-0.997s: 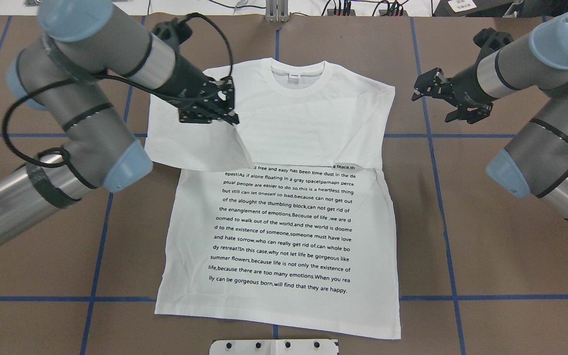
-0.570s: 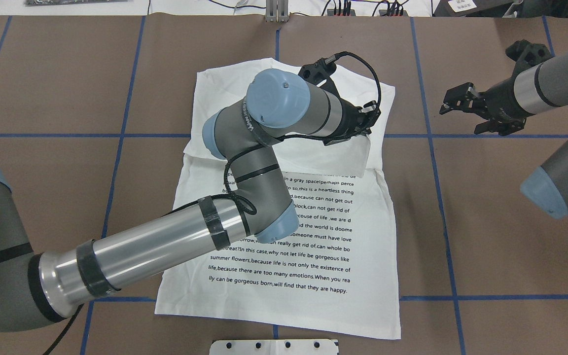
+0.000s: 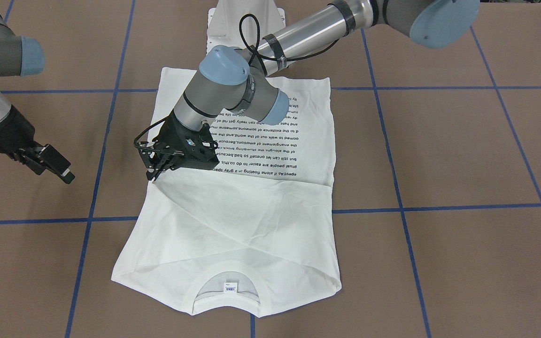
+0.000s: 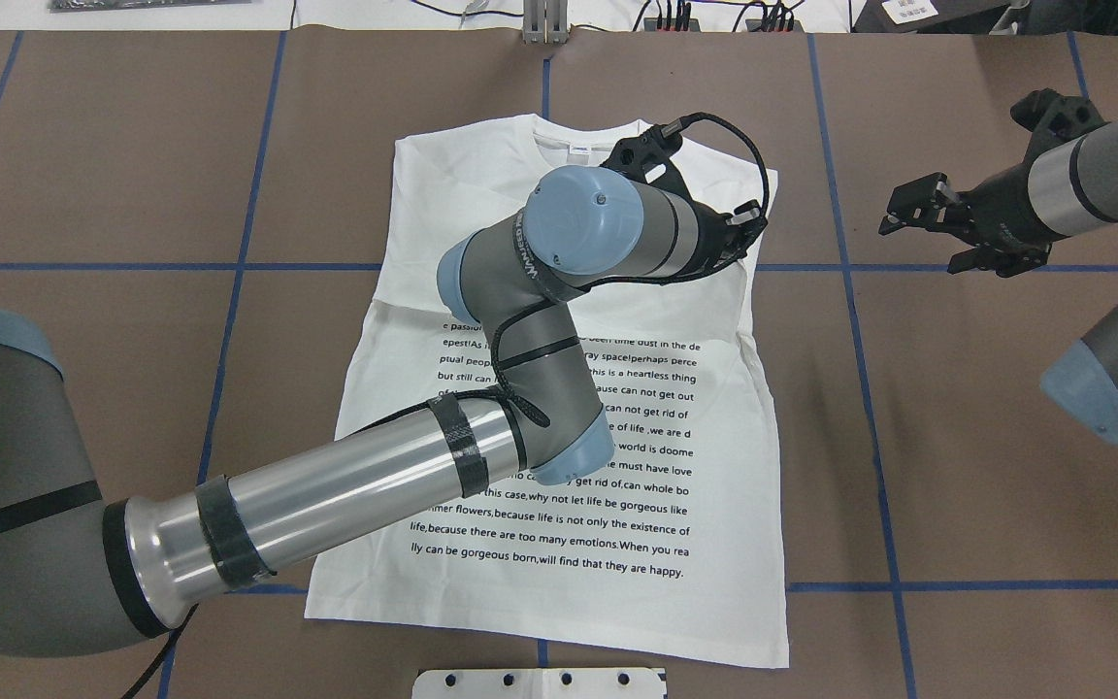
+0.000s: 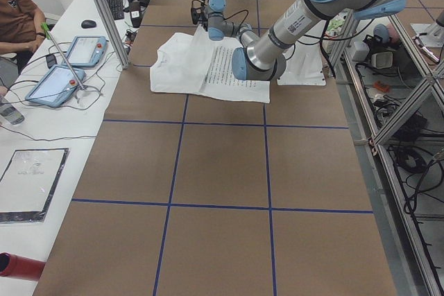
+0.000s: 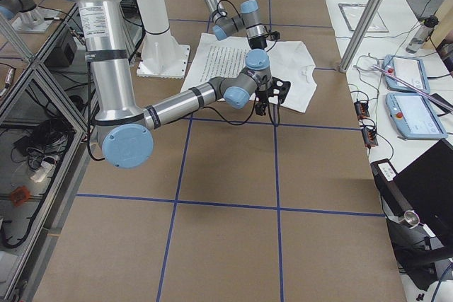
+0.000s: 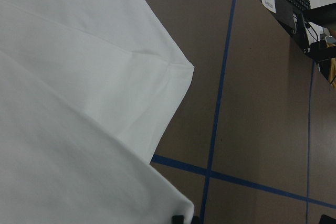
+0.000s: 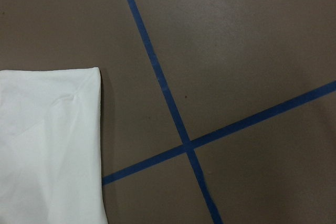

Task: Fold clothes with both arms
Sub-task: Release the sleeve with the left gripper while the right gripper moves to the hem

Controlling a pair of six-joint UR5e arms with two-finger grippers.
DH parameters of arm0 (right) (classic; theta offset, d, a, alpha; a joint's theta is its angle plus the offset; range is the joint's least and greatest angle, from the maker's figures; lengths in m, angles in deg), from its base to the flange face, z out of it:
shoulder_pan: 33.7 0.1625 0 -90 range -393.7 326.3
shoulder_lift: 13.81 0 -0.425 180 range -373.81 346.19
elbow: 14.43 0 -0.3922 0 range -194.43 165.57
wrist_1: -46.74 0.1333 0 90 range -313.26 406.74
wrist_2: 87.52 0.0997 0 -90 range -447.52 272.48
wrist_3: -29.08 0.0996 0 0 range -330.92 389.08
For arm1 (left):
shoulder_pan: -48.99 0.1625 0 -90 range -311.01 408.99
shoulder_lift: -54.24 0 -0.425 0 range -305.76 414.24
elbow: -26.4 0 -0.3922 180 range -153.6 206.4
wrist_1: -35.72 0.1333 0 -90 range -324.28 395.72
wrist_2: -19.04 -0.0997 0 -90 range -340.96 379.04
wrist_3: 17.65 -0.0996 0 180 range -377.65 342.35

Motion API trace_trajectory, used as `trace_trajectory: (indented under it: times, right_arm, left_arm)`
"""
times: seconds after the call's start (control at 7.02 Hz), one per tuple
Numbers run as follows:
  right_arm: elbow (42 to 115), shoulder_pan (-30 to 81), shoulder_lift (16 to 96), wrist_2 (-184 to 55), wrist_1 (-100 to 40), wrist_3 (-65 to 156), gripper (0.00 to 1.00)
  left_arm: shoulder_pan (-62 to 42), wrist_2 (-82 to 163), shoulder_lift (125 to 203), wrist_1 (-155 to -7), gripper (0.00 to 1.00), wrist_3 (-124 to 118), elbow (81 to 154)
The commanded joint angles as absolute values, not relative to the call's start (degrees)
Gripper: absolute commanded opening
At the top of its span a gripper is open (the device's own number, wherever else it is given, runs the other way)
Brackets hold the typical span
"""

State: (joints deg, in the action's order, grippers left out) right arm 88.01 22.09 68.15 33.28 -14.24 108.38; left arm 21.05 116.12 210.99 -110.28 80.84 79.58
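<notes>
Mid-desk [image 3: 439, 141], collar [image 3: 226, 269] toward the edge away from the robot, the shirt [image 3: 275, 220] lies flat with the left fingers [image 3: 154, 172] pinched shut on its sleeve [image 3: 167, 188], crossed over to fold it inward I'd guess, while the right fingers [image 3: 54, 162] hang open off to the side, out of the way.

The left gripper [image 3: 153, 175] pinches a folded-over edge of the T-shirt [image 3: 233, 220]; its printed text [image 3: 270, 145] lies behind the gripper, the collar [image 3: 226, 272] well ahead. The right gripper [image 3: 58, 167] hovers apart, off the cloth.
</notes>
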Motion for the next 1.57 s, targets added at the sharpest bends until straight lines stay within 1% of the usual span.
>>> trace_trajectory:
  times: [0.0, 0.14, 0.28, 0.43, 0.57, 0.71, 0.85, 1.0, 1.14, 1.28, 1.42]
  right_arm:
    - [88.1, 21.8, 67.8, 33.0, -14.3, 109.5, 1.00]
    - [88.2, 21.6, 67.8, 33.1, -14.2, 109.6, 1.00]
    - [88.8, 19.8, 67.8, 33.0, -12.9, 112.0, 1.00]
    - [90.8, 14.4, 67.9, 29.6, -11.3, 118.8, 1.00]
    - [95.3, 6.6, 68.5, 22.4, -11.6, 124.6, 1.00]
    - [97.8, -0.3, 68.8, 18.3, -11.9, 133.3, 1.00]
    - [102.9, -7.5, 69.2, 14.7, -18.4, 136.1, 0.98]
    - [110.4, -15.2, 68.9, 8.8, -32.0, 141.0, 0.98]
    - [113.9, -22.9, 69.0, 1.0, -36.8, 150.5, 0.95]
    - [114.0, -29.5, 69.4, -4.3, -37.1, 157.5, 0.93]
    - [113.8, -34.6, 69.5, -9.6, -40.7, 162.5, 0.91]
  left_arm:
    - [22.4, 113.7, 211.2, -112.7, 0.65, 81.1, 79.4]
    - [22.3, 113.7, 211.1, -112.7, 0.67, 82.5, 80.3]
    - [22.1, 114.0, 210.5, -112.5, 0.67, 85.6, 83.4]
    - [22.0, 114.5, 206.2, -112.0, 0.65, 85.8, 89.5]
    - [20.8, 119.0, 200.4, -111.0, 0.64, 85.2, 96.0]
    - [17.9, 124.3, 194.0, -107.3, 0.62, 83.5, 102.9]
    - [16.2, 127.8, 186.9, -100.9, 0.61, 77.4, 111.5]
    - [14.8, 128.6, 182.0, -94.3, 0.61, 71.1, 118.8]
    - [13.1, 128.8, 179.7, -90.1, 0.61, 69.1, 122.3]
    - [12.5, 128.6, 179.1, -89.8, 0.61, 69.1, 122.2]
    - [12.3, 128.5, 178.9, -90.1, 0.61, 69.1, 122.0]
